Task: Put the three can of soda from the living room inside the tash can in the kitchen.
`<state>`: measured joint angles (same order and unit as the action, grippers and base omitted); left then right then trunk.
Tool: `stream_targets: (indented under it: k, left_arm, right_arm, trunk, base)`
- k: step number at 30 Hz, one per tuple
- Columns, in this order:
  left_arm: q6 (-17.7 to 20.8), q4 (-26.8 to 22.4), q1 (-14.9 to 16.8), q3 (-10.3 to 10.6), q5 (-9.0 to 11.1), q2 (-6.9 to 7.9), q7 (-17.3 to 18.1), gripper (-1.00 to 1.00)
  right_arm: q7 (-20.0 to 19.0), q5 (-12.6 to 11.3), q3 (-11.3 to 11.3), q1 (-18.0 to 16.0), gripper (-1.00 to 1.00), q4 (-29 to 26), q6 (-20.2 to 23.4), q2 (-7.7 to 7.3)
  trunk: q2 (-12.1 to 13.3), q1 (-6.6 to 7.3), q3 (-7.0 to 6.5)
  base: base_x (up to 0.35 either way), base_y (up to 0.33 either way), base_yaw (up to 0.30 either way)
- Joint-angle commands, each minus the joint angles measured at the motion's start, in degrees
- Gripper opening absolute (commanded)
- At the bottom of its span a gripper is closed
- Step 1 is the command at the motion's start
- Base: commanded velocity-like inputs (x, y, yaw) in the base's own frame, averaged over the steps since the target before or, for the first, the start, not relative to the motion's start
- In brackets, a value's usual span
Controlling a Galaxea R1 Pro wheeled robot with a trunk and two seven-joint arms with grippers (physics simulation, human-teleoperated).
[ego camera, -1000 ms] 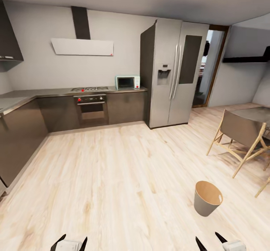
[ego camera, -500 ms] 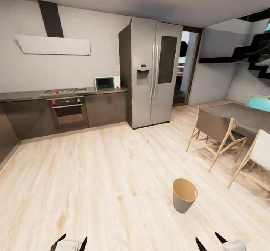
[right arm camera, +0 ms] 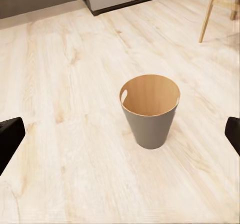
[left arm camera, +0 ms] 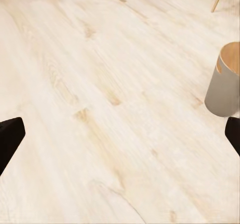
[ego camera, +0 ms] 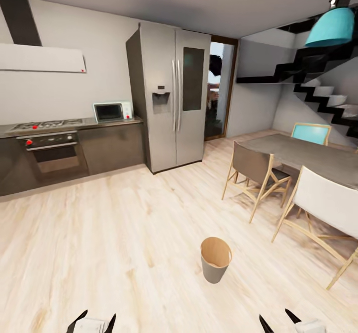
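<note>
Light wood floor [ego camera: 124,233] ran from the kitchen's oven [ego camera: 52,154] and fridge [ego camera: 171,99] to the upright tash can [ego camera: 215,259] in the head view, while each wrist view showed the left gripper [left arm camera: 120,136] and right gripper [right arm camera: 120,136] spread apart, empty.

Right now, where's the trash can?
Head view: the trash can stands upright on the wood floor, centre-right, ahead of the right gripper, near the grey chair.

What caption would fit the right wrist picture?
Empty grey trash can standing upright on the light wood floor, framed by open gripper fingertips.
</note>
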<state>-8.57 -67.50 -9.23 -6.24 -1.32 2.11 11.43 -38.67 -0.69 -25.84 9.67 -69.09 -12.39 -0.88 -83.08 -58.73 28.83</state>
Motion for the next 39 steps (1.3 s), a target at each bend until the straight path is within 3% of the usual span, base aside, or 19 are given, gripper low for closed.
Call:
stream_targets:
  k: [1,15,26,28,33,34,39]
  left_arm:
    - [0.01,0.00,0.00,0.00,0.00,0.00,0.00,1.00]
    - [-0.03,0.08,0.00,0.00,-0.04,0.00,0.00,1.00]
    - [0.16,0.28,0.05,-0.06,-0.09,0.08,0.03,1.00]
    - [0.74,2.65,0.81,-0.14,-0.06,0.09,0.10,1.00]
    - [2.39,6.64,3.37,-0.23,-0.02,0.09,0.16,1.00]
    - [2.64,7.20,3.79,-0.24,-0.01,0.09,0.16,1.00]
    - [3.01,8.04,4.44,-0.26,-0.07,0.09,0.16,1.00]
  right_arm:
    - [0.00,0.00,0.00,0.00,1.00,0.00,0.00,0.00]
    - [-0.03,0.06,0.03,0.00,1.00,0.09,0.00,0.05]
    - [-0.07,0.34,0.46,0.00,1.00,0.09,-0.08,0.30]
    - [0.08,0.46,0.52,0.00,1.00,0.13,-0.05,0.37]
    - [6.77,0.70,2.87,0.00,1.00,0.42,0.12,0.43]
    - [9.19,0.76,4.90,-0.02,1.00,0.52,1.66,0.38]
    - [13.17,0.98,8.80,-0.83,1.00,0.52,8.26,0.24]
  trunk:
    - [0.00,0.00,0.00]
    - [0.00,0.00,0.00]
    - [0.00,0.00,0.00]
    - [0.00,0.00,0.00]
    - [0.00,0.00,0.00]
    - [0.00,0.00,0.00]
    - [0.00,0.00,0.00]
  base:
    - [0.135,-0.277,-0.240]
    - [0.183,-0.218,-0.230]
    - [0.297,0.113,-0.041]
    - [0.285,0.205,-0.003]
    - [0.276,0.215,-0.001]
    - [0.267,0.220,0.000]
    - [0.262,0.217,0.000]
